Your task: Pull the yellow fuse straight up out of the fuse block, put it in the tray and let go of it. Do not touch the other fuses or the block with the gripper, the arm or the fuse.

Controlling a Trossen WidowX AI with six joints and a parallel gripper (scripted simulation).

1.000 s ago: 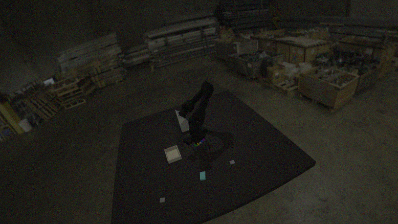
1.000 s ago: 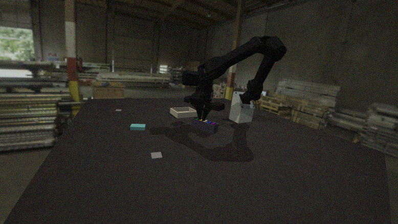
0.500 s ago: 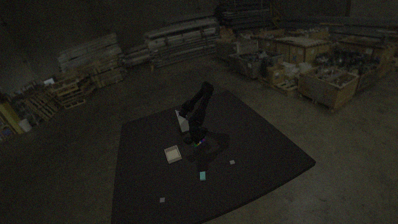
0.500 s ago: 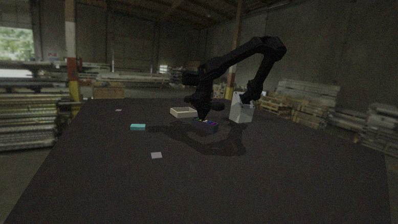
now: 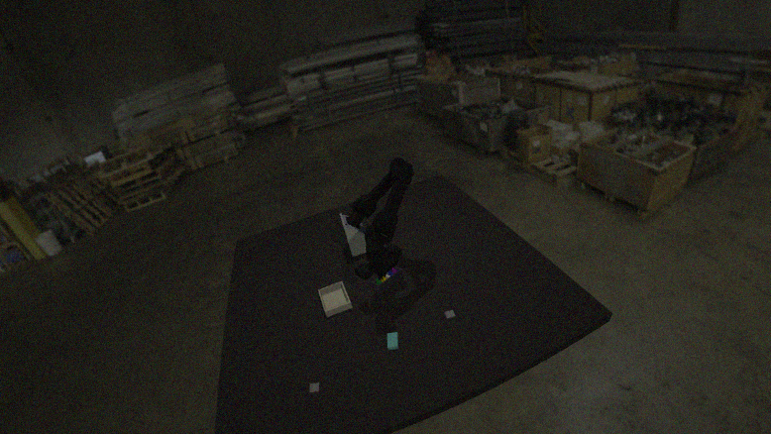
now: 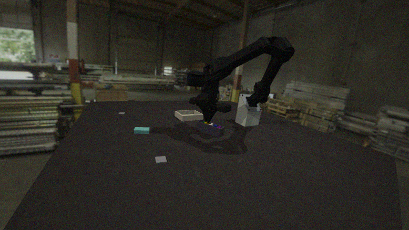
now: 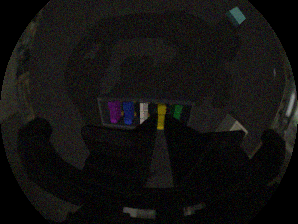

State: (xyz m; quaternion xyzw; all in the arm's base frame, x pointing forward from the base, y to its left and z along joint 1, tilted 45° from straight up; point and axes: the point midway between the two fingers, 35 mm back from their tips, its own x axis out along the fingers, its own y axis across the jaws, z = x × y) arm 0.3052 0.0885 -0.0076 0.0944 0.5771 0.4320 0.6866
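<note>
Presently we list the yellow fuse (image 7: 160, 117) as seated in the fuse block (image 6: 210, 128), second from the right of five in the wrist view, a slim upright yellow tab that stands a little longer in the picture than its neighbours; whether it has begun to lift we cannot tell. We record the gripper (image 6: 207, 119) as clenched on that fuse, its dark fingers closing in on it from below in the wrist view and pointing straight down at the block's left end in the exterior view. To either side of it we note the green fuse (image 7: 177, 111) and the white fuse (image 7: 144, 112), each just beside it, then the blue fuse (image 7: 128, 112) and the purple fuse (image 7: 113, 111) further along the row. We judge the grasp done; the straight pull upward, the carry and the release are all left. The tray (image 6: 188, 115), pale and open-topped, sits near the block and holds nothing we can see. A teal block (image 6: 141, 130) lies well apart on the dark mat (image 6: 200, 185).
</note>
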